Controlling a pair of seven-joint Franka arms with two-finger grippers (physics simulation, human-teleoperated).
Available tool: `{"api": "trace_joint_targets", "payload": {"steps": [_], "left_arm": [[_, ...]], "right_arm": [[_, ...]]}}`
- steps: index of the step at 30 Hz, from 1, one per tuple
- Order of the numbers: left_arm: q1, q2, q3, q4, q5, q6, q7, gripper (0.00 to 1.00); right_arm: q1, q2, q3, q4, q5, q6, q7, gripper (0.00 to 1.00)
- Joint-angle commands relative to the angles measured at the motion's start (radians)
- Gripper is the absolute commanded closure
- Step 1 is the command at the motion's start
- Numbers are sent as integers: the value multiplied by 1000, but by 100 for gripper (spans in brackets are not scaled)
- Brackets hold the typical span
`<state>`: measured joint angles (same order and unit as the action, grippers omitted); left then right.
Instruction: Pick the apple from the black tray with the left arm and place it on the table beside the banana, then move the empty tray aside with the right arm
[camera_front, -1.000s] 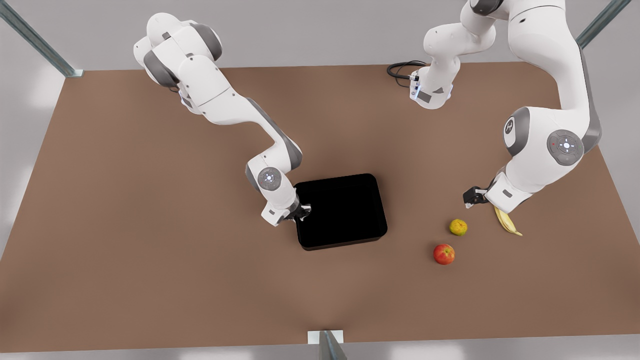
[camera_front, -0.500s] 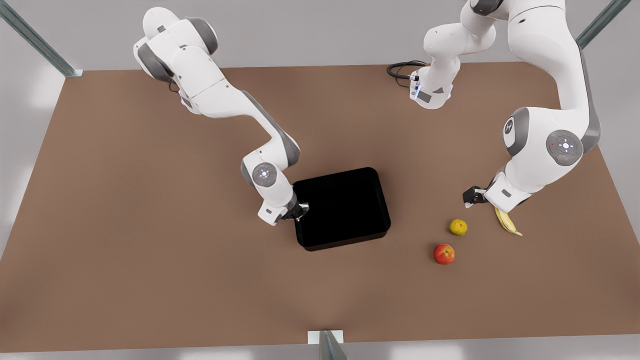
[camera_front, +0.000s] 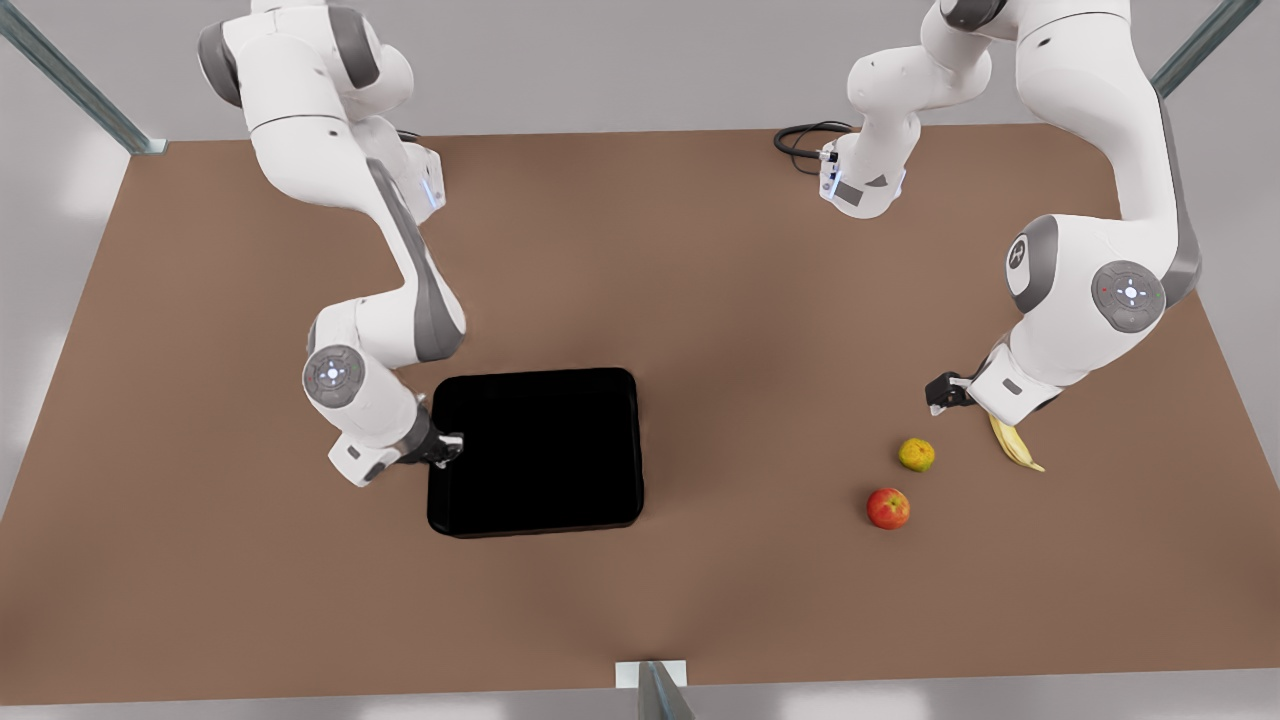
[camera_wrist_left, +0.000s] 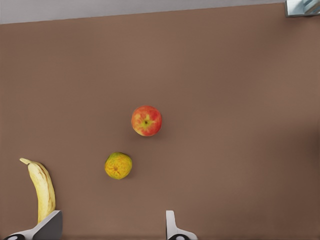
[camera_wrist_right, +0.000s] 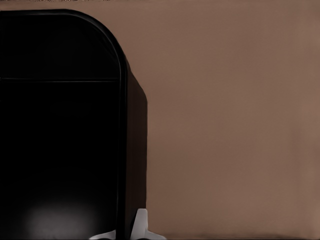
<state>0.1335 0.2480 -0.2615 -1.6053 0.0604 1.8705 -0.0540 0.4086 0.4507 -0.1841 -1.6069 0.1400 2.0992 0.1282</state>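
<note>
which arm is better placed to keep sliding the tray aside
Right. Its tool is shut on the black tray wall at the front view's left. The left tool hangs open above the banana, with the apple on the table.

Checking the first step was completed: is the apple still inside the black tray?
No. In the front view the apple lies on the bare table near the yellow-green fruit, far from the empty black tray.
</note>
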Motion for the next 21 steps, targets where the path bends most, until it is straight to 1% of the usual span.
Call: {"api": "trace_joint_targets", "payload": {"steps": [1, 2, 6, 7, 11, 16, 21], "left_arm": [[0, -1, -1, 1, 1, -1, 3, 0], [0, -1, 1, 1, 1, -1, 3, 0], [0, -1, -1, 1, 1, 1, 3, 0], [0, -1, -1, 1, 1, -1, 3, 0], [0, -1, -1, -1, 1, -1, 3, 0], [-2, -1, -1, 1, 1, 1, 3, 0], [-6, 0, -1, 15, -5, 1, 6, 0]], "right_arm": [[-11, -3, -44, 4, 16, -111, -601, 88], [-14, -4, -74, 7, 18, -114, -651, 89], [-73, -10, -120, 5, 61, -127, -786, 90], [-76, -9, -146, 5, 61, -122, -811, 91], [-94, 0, -238, 5, 61, -117, -880, 92], [-105, -3, -325, 5, 63, -119, -918, 93], [-113, 3, -331, 5, 64, -119, -909, 93]]}}
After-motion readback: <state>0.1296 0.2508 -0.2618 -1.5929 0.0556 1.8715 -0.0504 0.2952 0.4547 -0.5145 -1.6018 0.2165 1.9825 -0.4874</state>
